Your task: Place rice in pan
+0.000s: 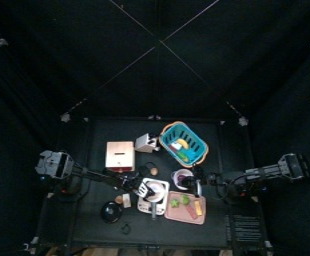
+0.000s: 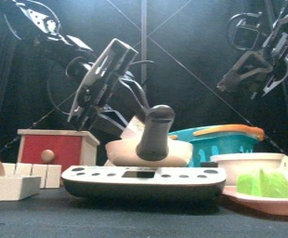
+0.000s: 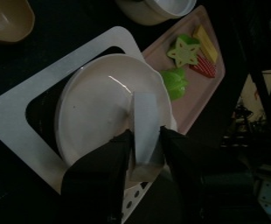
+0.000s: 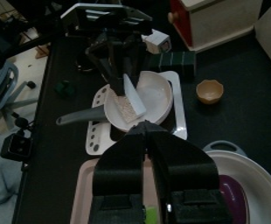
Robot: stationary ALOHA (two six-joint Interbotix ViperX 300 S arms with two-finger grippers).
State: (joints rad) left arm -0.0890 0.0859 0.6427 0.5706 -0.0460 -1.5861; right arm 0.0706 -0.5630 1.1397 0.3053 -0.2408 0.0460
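The left gripper hangs right over the pan, jaws standing apart with the white rice piece running up the gap between them. The piece fills that gap edge to edge, so I cannot tell whether the jaws are pinching it or have let it go. It sits tilted, its far end down over the pale inside of the pan.

The pan rests on a flat white base with rounded corners, and its grey handle sticks out to one side. Just beside the base lies a pink tray carrying a light green star-shaped piece and a green piece. Beyond the pan sit a yellow bowl and a white bowl.

The right gripper hangs near the middle of the table, just to the right of the pan, its jaws pressed together and holding nothing. Farther back stand a teal basket and a red box.
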